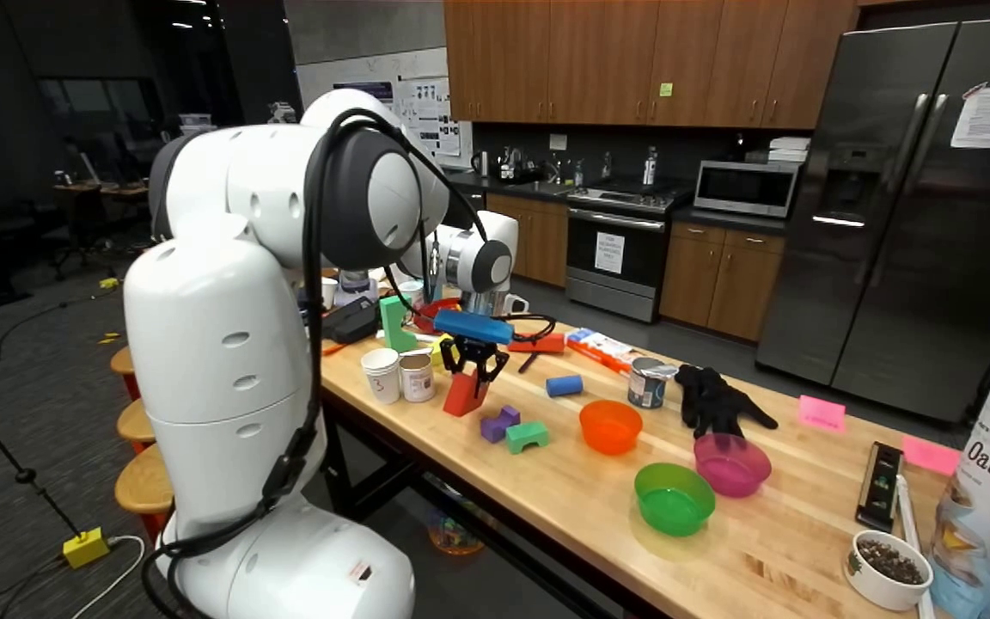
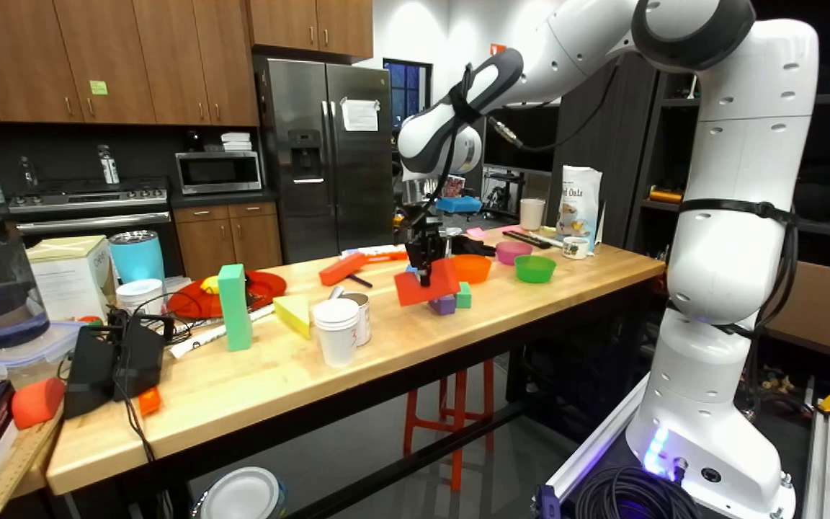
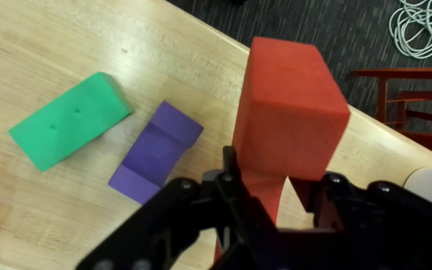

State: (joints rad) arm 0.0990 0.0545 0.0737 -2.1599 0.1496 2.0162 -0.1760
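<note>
Black two-fingered claw (image 1: 470,376) partly closed, gripping tilted matte red block (image 3: 291,137); low sideways swing could knock notched purple block (image 3: 156,150) (near).

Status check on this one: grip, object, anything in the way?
Jaws shut on red block. Block tilted; contact with table unclear. Purple block and green block close by, possibly in the way.

The arm (image 1: 220,288) had white shells (image 2: 739,263) with dark grey joint bands (image 1: 349,215); black cables (image 1: 313,258) ran outside. A blue piece (image 1: 473,325) sat above the black gripper (image 1: 469,372), whose fingers (image 3: 234,183) were jointed.
</note>
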